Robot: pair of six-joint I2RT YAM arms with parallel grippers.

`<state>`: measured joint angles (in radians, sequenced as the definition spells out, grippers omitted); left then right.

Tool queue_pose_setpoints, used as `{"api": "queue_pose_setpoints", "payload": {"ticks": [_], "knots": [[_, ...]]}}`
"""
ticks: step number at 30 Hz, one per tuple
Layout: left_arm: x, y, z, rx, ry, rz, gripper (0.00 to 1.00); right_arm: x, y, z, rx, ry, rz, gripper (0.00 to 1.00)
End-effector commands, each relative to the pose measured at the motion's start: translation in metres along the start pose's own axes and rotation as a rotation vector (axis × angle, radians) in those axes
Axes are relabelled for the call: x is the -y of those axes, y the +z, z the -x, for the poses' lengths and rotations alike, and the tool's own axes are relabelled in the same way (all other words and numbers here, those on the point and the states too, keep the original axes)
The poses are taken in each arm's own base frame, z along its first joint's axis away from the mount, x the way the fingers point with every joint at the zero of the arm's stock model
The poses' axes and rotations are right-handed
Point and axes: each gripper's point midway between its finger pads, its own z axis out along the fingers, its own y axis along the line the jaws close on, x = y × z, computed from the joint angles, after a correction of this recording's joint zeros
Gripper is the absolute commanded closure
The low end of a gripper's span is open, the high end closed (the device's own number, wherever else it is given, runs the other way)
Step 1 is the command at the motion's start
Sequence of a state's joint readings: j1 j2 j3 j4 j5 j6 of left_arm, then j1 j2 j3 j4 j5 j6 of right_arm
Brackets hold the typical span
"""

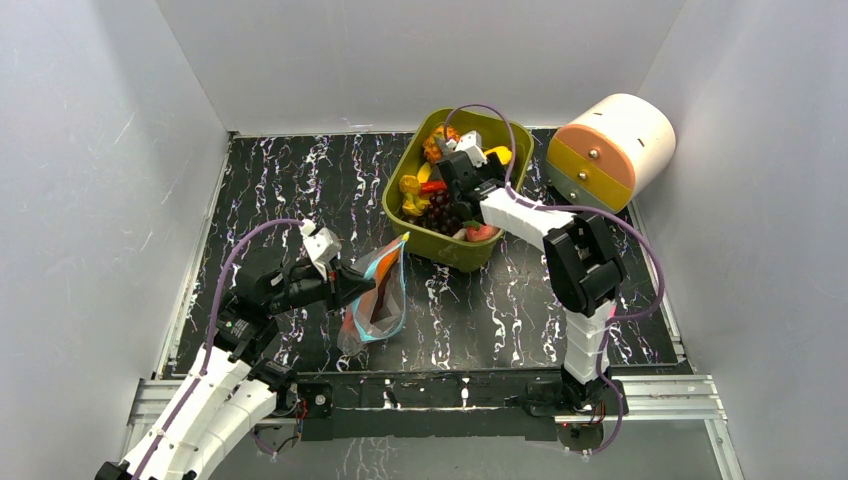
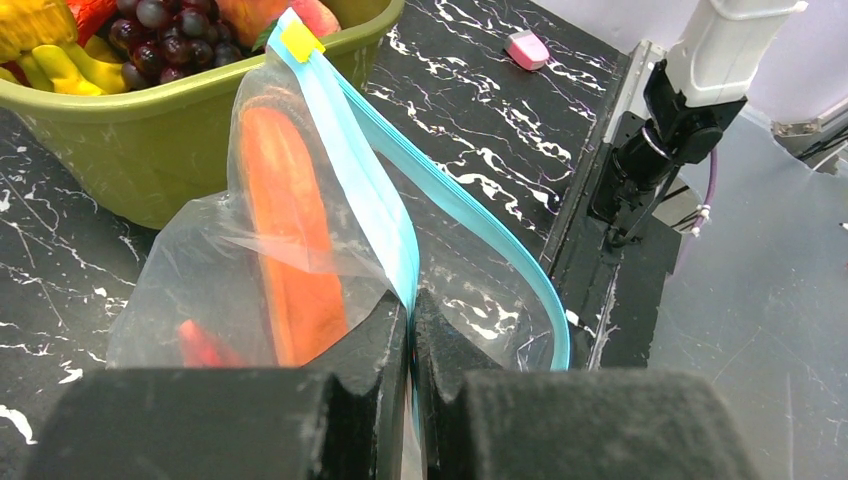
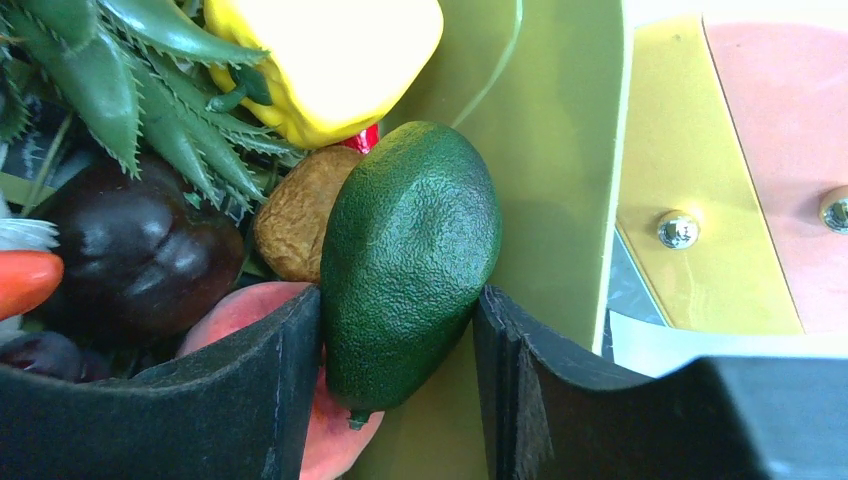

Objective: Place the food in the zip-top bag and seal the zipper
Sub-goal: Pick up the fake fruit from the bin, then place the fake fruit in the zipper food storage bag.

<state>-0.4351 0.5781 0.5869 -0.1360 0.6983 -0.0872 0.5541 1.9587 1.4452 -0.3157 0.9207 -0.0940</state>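
Note:
The clear zip-top bag (image 1: 378,305) stands on the black marbled table in front of the olive tub (image 1: 452,250). My left gripper (image 1: 358,284) is shut on the bag's teal zipper (image 2: 480,215) strip; in the left wrist view the fingertips (image 2: 411,310) pinch the near rim. The bag's mouth gapes. An orange piece (image 2: 290,220) and a red piece (image 2: 200,345) lie inside the bag (image 2: 200,260). My right gripper (image 1: 452,165) reaches into the tub; its fingers (image 3: 400,330) hold a green avocado (image 3: 410,250) by both sides against the tub's wall (image 3: 560,150).
The tub holds several more foods: a yellow pepper (image 3: 320,60), a dark purple piece (image 3: 140,250), a peach (image 3: 250,310) and grapes (image 2: 160,40). A cream cylinder with an orange and yellow face (image 1: 610,150) stands right of the tub. A small pink object (image 2: 527,48) lies on the table.

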Motion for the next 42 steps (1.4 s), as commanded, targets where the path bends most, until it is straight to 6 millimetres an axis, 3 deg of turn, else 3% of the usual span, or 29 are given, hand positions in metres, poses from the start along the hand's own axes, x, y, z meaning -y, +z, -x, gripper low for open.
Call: {"api": "queue_pose_setpoints", "payload": {"ticks": [1, 8, 10, 15, 20, 27, 35, 42], "knots": [[-0.004, -0.001, 0.003, 0.013, 0.03, 0.021, 0.97, 0.028, -0.027, 0.038, 0.087, 0.164, 0.031, 0.67], [-0.009, -0.003, 0.006, 0.03, 0.012, 0.062, 0.97, 0.031, -0.056, 0.047, 0.097, 0.256, 0.156, 0.7], [-0.012, -0.003, 0.007, 0.038, -0.002, 0.082, 0.98, 0.037, -0.072, 0.052, 0.109, 0.301, 0.211, 0.7], [-0.013, -0.004, 0.011, 0.044, -0.03, 0.102, 1.0, 0.036, -0.104, 0.044, 0.139, 0.36, 0.373, 0.7], [-0.012, -0.005, 0.022, 0.063, -0.05, 0.114, 1.0, 0.049, -0.143, 0.036, 0.169, 0.44, 0.517, 0.71], [-0.023, -0.012, 0.047, 0.051, 0.013, 0.195, 1.0, 0.044, -0.216, 0.037, 0.24, 0.52, 0.875, 0.72], [-0.028, -0.013, 0.061, 0.048, 0.004, 0.232, 1.0, 0.046, -0.302, 0.042, 0.302, 0.604, 1.27, 0.73], [-0.027, -0.008, 0.066, 0.058, -0.064, 0.225, 1.0, 0.038, -0.355, 0.045, 0.286, 0.732, 1.532, 0.75]]}}
